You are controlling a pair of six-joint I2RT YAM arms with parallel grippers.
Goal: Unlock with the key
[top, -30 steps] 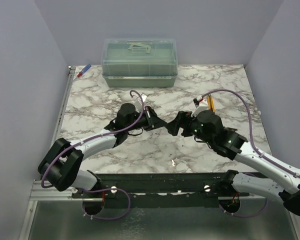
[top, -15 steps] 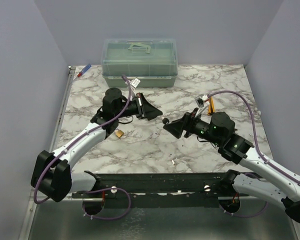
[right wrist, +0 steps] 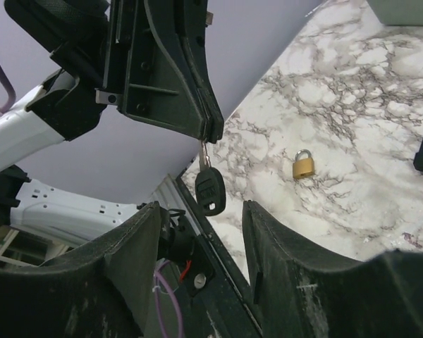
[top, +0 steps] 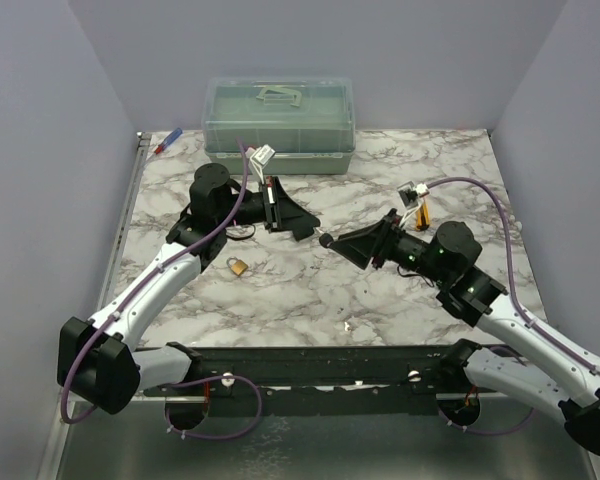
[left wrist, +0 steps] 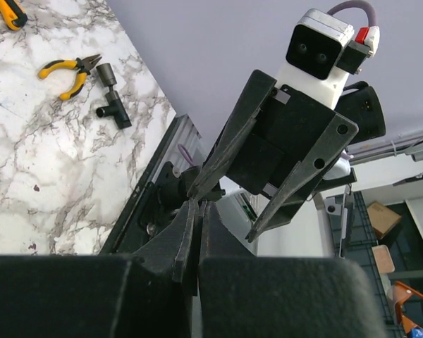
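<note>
Our left gripper (right wrist: 211, 134) is pressed together on the thin metal blade of the tiny key with the round black plastic head (right wrist: 209, 190), which hangs in the air above the white marble table (top: 310, 300). Our right gripper (top: 340, 245) is spread, one finger on each side of the head, touching nothing. We judge that an off-centre pinch could twist or drop the key. The small brass padlock (right wrist: 304, 164) lies well apart below on open marble, and the green translucent lidded box (top: 278, 125) sits at the far edge
</note>
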